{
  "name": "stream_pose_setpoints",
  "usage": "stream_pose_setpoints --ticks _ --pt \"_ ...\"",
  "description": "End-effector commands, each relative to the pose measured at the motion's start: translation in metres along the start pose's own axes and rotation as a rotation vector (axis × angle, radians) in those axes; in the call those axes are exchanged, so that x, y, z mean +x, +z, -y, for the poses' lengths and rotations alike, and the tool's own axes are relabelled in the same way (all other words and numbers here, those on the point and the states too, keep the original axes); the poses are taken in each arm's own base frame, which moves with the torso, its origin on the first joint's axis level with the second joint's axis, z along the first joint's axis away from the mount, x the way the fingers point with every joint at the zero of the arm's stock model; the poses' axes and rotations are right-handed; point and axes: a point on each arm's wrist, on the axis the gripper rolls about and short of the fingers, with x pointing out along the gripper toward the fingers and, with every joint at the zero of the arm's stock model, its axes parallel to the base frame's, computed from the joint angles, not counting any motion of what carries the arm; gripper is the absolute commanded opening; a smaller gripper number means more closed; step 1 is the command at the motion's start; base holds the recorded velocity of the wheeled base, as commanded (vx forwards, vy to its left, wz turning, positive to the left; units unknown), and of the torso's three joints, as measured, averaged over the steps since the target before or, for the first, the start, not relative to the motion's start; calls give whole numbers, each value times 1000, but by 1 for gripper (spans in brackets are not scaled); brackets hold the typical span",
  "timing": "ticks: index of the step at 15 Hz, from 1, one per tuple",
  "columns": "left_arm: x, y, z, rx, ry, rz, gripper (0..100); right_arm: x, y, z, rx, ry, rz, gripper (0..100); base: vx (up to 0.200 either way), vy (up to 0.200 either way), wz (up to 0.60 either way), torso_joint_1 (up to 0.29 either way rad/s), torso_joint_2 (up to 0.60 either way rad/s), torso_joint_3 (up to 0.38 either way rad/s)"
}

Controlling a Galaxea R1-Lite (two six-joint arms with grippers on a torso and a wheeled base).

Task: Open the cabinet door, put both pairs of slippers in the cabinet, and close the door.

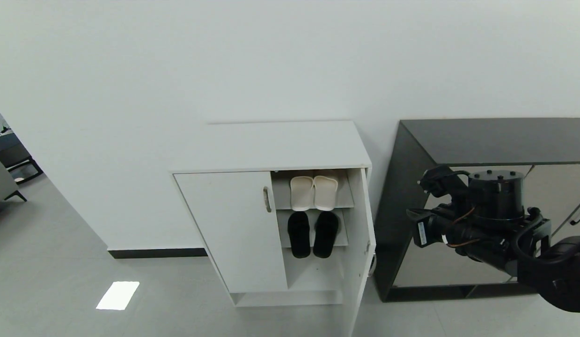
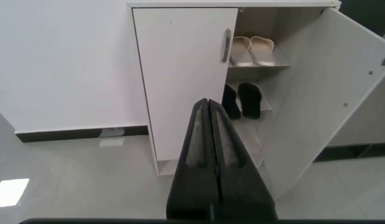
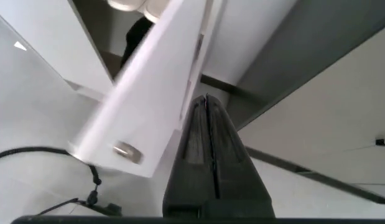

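Observation:
The white cabinet (image 1: 280,145) stands against the wall with its left door (image 1: 233,224) closed and its right door (image 1: 360,243) swung open. A white pair of slippers (image 1: 314,192) lies on the upper shelf, and a black pair (image 1: 312,233) on the shelf below. My left gripper (image 2: 208,102) is shut and empty, some way out in front of the cabinet (image 2: 180,68). My right gripper (image 3: 206,101) is shut and empty, close to the outer face of the open door (image 3: 148,106), near its handle (image 3: 127,151).
A dark grey cabinet with light doors stands against the wall just right of the white cabinet, behind my right arm (image 1: 481,220). A chair (image 1: 4,182) stands far left. A black cable (image 3: 55,155) lies on the floor by the door. Grey floor spreads in front.

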Motion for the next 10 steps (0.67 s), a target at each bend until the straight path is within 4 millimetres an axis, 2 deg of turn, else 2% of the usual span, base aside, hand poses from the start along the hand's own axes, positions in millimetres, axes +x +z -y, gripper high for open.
stream_pose_setpoints --ticks 1,4,5,7,8,10 --pt "0 0 0 -1 0 0 0 -3 3 -7 24 27 16 0 0 0 0 0 0 0" --pt "0 0 0 -1 0 0 0 0 0 -18 75 117 5 0 0 0 0 0 0 0" --pt "0 0 0 -1 0 0 0 11 -12 -22 71 128 -37 0 0 0 0 0 0 0" --pt "0 0 0 -1 0 -2 0 19 -18 -27 69 135 -30 0 0 0 0 0 0 0" --pt "0 0 0 -1 0 0 0 35 -32 -36 70 144 -5 0 0 0 0 0 0 0" --pt "0 0 0 -1 0 -2 0 48 -44 -47 89 161 19 0 0 0 0 0 0 0"
